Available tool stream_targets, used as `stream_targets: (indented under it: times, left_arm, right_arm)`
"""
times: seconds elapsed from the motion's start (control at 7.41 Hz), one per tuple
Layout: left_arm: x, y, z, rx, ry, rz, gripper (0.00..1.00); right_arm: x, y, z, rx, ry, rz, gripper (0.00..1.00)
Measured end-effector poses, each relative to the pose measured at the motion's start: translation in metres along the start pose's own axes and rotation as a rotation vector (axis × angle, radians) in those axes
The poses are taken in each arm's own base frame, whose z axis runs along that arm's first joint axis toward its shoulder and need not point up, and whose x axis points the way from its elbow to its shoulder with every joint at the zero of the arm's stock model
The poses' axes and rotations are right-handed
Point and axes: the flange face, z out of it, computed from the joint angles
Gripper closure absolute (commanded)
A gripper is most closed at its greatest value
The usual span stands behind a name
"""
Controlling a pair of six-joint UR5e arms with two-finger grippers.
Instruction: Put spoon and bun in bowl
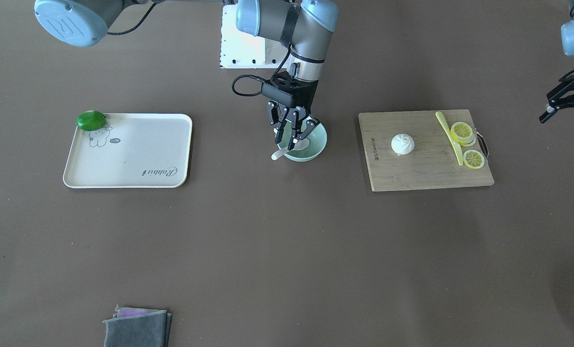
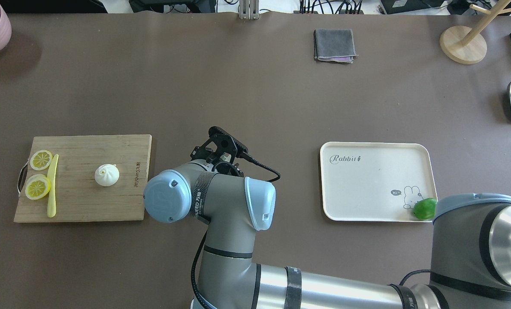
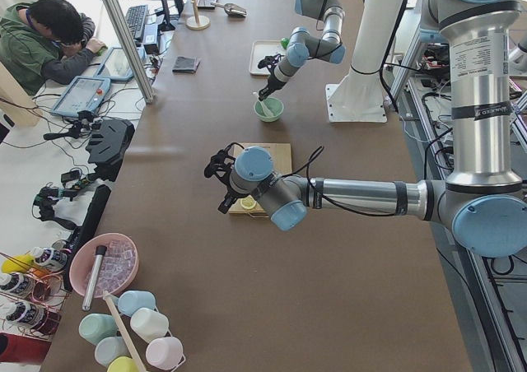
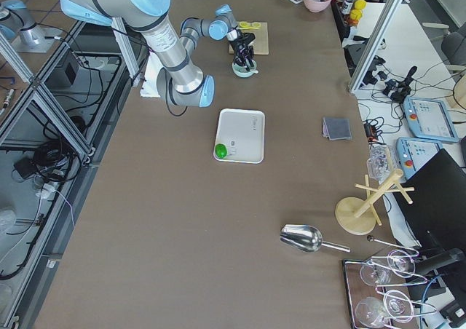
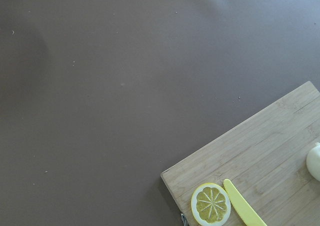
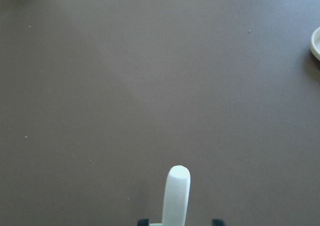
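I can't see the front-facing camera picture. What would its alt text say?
The robot's right gripper hangs open over a mint-green bowl at mid-table, where a white spoon lies with its handle over the rim. A white bun sits on a wooden cutting board with lemon slices; a lime rests at a cream tray's corner.

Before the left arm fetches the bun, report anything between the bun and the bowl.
Only bare cutting board and table lie between bun and bowl. But the right gripper hangs open directly over the bowl, above the spoon, likely blocking the drop.
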Motion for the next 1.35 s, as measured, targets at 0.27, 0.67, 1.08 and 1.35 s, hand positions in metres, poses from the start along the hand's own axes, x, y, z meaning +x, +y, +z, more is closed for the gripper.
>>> stream_targets:
  times: [0.27,0.67,1.08,1.35]
  left_arm:
    - [0.014,-0.014,0.005,0.011,0.022,-0.043,0.0]
    - [0.081,-0.044,0.04,0.012,0.061,-0.083,0.0]
    - [0.154,-0.047,0.107,0.041,-0.03,-0.029,0.01]
    - [0.206,-0.046,0.148,0.061,-0.044,-0.015,0.02]
  right_arm:
    - [0.013,-0.039,-0.013,-0.02,-0.03,-0.107,0.0]
    - [0.116,-0.163,-0.029,-0.164,-0.086,-0.345,0.0]
    - [0.211,-0.294,-0.037,-0.293,-0.115,-0.582,0.0]
    - [0.257,-0.37,-0.027,-0.373,-0.131,-0.751,0.0]
